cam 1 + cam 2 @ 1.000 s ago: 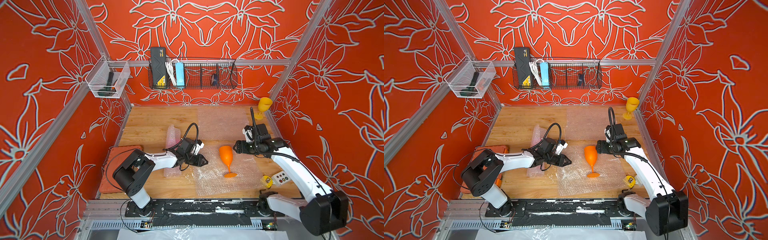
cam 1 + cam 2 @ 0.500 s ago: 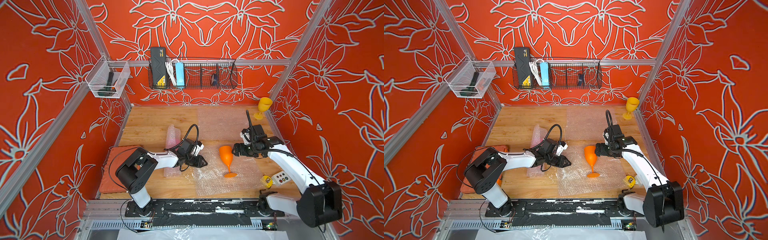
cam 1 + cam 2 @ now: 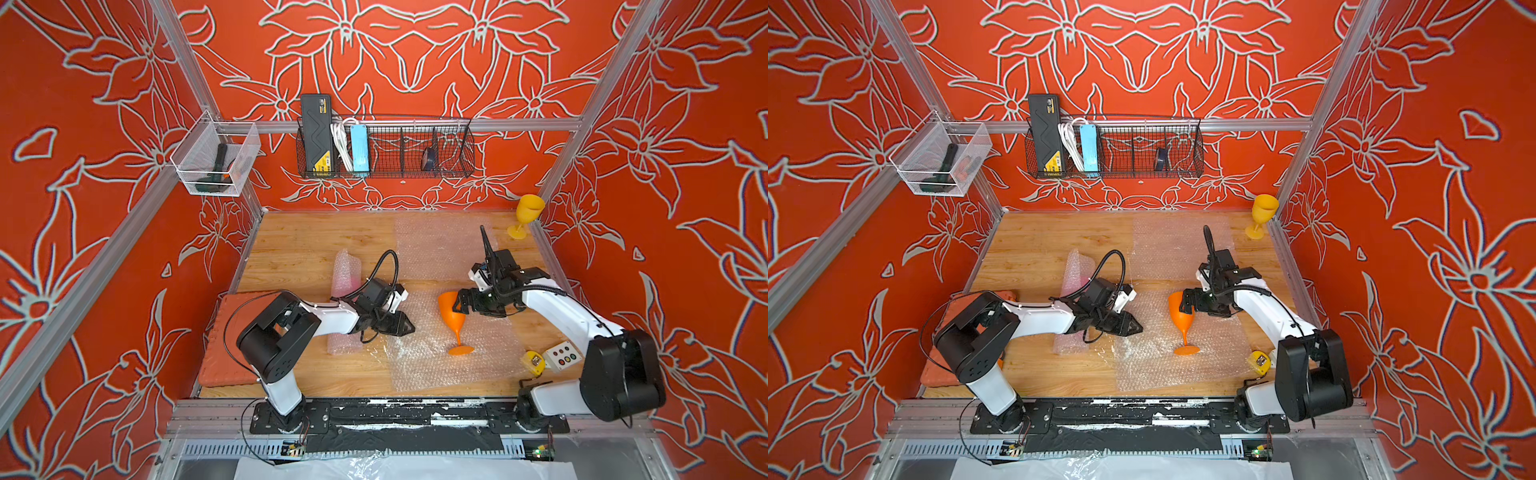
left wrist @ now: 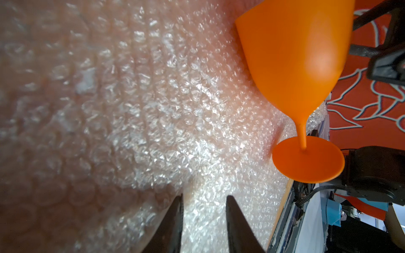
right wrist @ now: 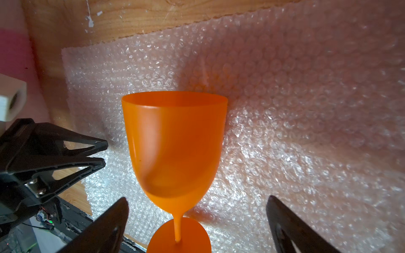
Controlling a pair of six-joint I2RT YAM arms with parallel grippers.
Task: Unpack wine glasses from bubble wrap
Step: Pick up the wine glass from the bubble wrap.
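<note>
In a top view, the orange goblet [image 3: 453, 318] lies on its side on the flat bubble wrap [image 3: 482, 361] right of frame centre, immediately left of the right claw [image 3: 459, 302], which is released with jaws wide at bowl height; the left claw [image 3: 409, 328], narrowly parted, sits farther left.

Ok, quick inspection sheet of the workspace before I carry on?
Surface: wooden tabletop.
Job's things: orange goblet lying on its side on front sheet; yellow goblet upright in far corner; back sheet flat; rolled tube pinkish, contents unclear.
Clutter: button box, tape measure, red mat.
Grippers: right gripper open around orange goblet, not touching; left gripper fingers narrowly parted at front sheet's edge, grip unclear.
Cables: black cables over both wrists, clear of goblets.
Surroundings: wire basket, clear bin on walls.
</note>
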